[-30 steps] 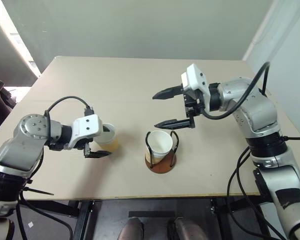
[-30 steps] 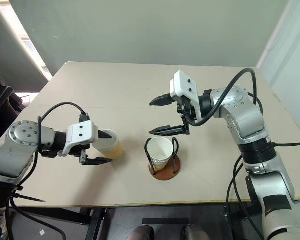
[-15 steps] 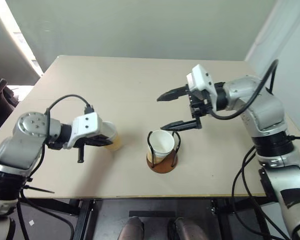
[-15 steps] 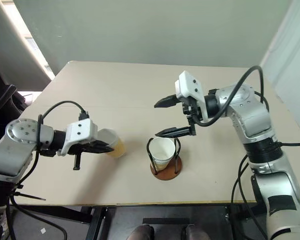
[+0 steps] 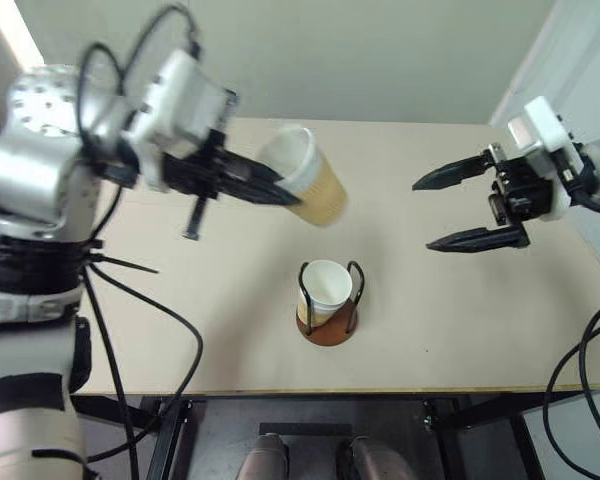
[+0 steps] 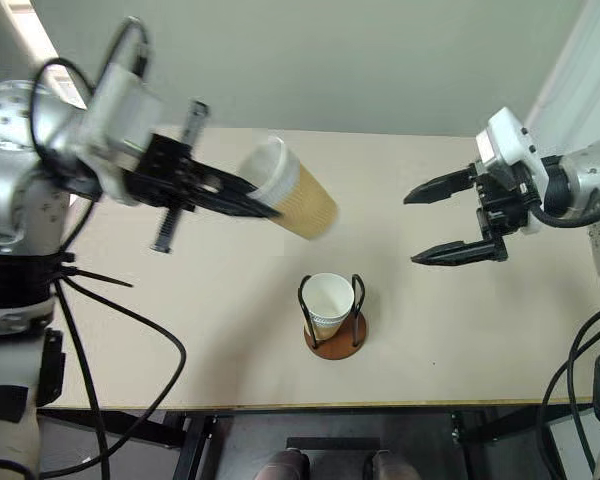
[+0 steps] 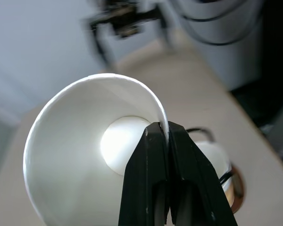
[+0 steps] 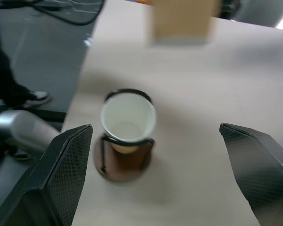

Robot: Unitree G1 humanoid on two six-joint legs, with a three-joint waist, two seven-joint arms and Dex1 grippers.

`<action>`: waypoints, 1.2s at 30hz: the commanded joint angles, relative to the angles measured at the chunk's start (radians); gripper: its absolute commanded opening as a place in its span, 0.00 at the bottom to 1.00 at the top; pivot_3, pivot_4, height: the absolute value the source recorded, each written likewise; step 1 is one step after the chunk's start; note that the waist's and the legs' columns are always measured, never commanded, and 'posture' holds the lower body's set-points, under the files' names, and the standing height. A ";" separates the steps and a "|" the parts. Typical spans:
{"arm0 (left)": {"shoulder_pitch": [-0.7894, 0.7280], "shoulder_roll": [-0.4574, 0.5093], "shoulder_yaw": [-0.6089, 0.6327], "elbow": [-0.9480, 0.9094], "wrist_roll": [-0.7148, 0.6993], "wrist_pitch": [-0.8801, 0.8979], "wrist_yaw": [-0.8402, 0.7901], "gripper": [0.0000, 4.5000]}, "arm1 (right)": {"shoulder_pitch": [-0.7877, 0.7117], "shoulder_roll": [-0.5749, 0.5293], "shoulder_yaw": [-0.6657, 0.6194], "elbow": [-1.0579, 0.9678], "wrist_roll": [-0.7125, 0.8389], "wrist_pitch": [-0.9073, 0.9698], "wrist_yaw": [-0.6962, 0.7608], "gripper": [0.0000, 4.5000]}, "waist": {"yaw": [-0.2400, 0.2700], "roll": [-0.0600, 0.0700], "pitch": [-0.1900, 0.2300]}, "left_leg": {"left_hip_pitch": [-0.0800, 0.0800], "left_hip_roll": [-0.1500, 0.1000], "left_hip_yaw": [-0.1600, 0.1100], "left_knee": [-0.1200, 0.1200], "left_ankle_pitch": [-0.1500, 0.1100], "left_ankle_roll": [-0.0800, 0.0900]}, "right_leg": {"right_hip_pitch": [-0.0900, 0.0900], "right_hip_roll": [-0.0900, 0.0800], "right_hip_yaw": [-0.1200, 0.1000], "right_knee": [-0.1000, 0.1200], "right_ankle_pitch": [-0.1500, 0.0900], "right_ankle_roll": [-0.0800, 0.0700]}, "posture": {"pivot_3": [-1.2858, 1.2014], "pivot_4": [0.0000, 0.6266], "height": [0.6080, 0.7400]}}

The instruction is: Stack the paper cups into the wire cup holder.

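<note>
Table (image 5: 460,330); wire holder (image 5: 326,305) stands near its front edge w/ one cup (image 5: 325,288) seated inside; L gripper (image 5: 280,192) up above and left of holder, fingers pinched tight on rim of a tilted cup (image 5: 306,187), clear of table; R gripper (image 5: 450,212) right of holder, jaws spread wide, holding nothing.

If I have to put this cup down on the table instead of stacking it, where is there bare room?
Most of the table is bare: the near left corner, the far edge by the wall, and the strip right of the wire cup holder under the open right gripper. The only crowded spot is the holder itself, with a cup inside. The left gripper holds the lifted cup above the centre.
</note>
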 commanded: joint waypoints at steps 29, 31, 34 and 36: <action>-0.045 0.000 -0.300 0.014 0.092 -0.240 -0.048 0.57 | 0.078 -0.030 -0.033 -0.102 0.006 -0.006 -0.083 1.00 | 0.010 0.001 0.000 | -0.012 -0.001 0.000 0.016 -0.004 0.009 | -0.001 0.000 0.001 -0.009 0.006 0.011 | 0.52 0.24 1.00; -0.044 -0.011 -0.290 0.022 0.099 -0.238 -0.048 0.72 | 0.078 -0.029 -0.031 -0.102 0.005 -0.008 -0.084 1.00 | 0.009 0.001 0.000 | -0.012 -0.001 0.000 0.016 -0.004 0.009 | -0.001 0.000 0.001 -0.009 0.006 0.011 | 0.52 0.24 1.00; -0.043 -0.027 -0.275 0.036 0.113 -0.241 -0.048 0.95 | 0.077 -0.027 -0.029 -0.097 0.003 -0.011 -0.085 1.00 | 0.009 0.001 0.000 | -0.012 -0.001 0.000 0.016 -0.004 0.010 | -0.001 0.000 0.002 -0.009 0.006 0.011 | 0.52 0.24 1.00; -0.039 -0.034 -0.265 0.036 0.103 -0.234 -0.048 1.00 | 0.079 -0.027 -0.027 -0.093 -0.001 -0.016 -0.084 1.00 | 0.009 0.001 0.000 | -0.012 -0.001 0.000 0.016 -0.004 0.010 | -0.001 0.000 0.002 -0.009 0.006 0.011 | 0.52 0.24 1.00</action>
